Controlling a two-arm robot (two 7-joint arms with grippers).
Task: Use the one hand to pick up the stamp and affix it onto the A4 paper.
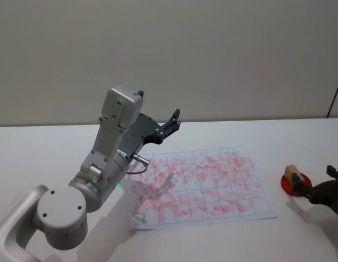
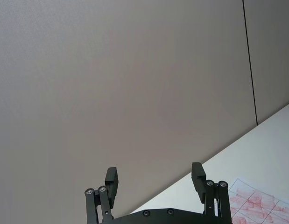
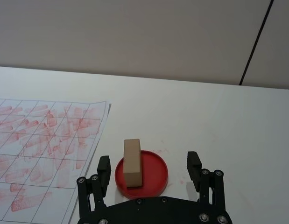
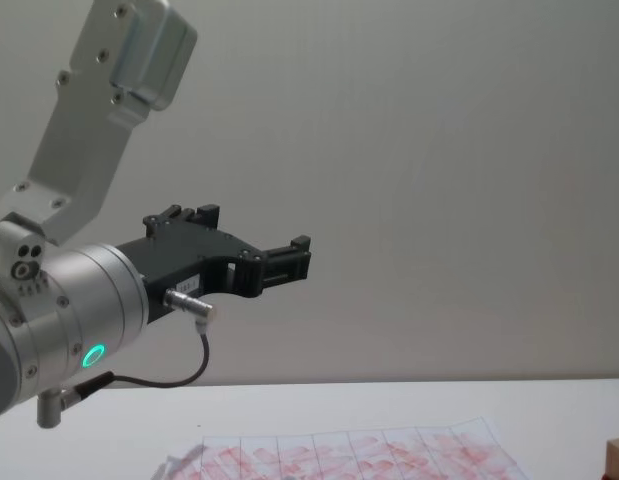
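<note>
Tan stamp (image 3: 132,162) upright on red pad (image 3: 157,173) right of A4 paper (image 1: 212,185); right gripper (image 3: 149,160) spread beside it; left gripper (image 2: 154,169) raised, spread.

The stamp (image 3: 133,162) stands upright on the red ink pad (image 3: 154,176) at 3 o'clock of the A4 paper (image 1: 212,185), with bare tabletop (image 1: 300,142) all round. The right gripper (image 3: 149,161) has its fingers spread, leaving gaps either side of the stamp. The left gripper (image 1: 174,120) and its arm hang over the paper's 9 o'clock end; the rest of the sheet lies unobstructed.
</note>
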